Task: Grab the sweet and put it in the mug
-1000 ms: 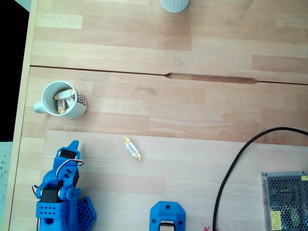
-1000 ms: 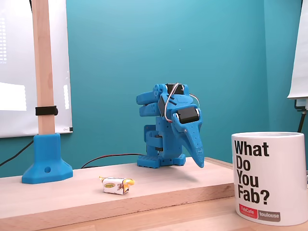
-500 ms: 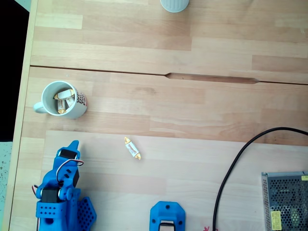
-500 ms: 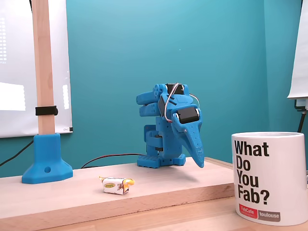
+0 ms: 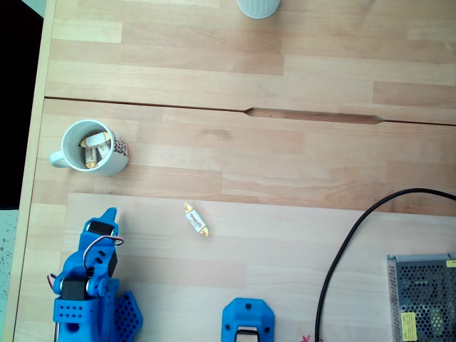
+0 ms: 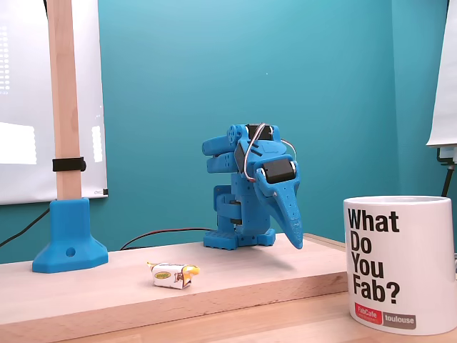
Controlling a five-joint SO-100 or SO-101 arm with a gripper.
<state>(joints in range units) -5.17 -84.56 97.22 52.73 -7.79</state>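
The arm sits folded at its base, its hand (image 6: 295, 239) pointing down above the bench (image 5: 285, 157) with the fingers together and nothing between them. The sweet (image 5: 196, 219) lies bare on the wood, well apart from the hand and to its right in the top-down view, slanted rather than square to the boards. The mug (image 5: 94, 147) stands upright beyond the hand in that view, handle to the left, with wrapped sweets already inside.

The step in hand looks like the reach. It would go best if the fingers open first, then come down across the sweet's short body, not over its twisted ends, low enough to catch so flat a thing.

The bench is pale jointed wood. A black cable (image 5: 342, 249) and a mesh box (image 5: 422, 296) sit off to the right, and a teal wall (image 6: 214, 71) stands behind.
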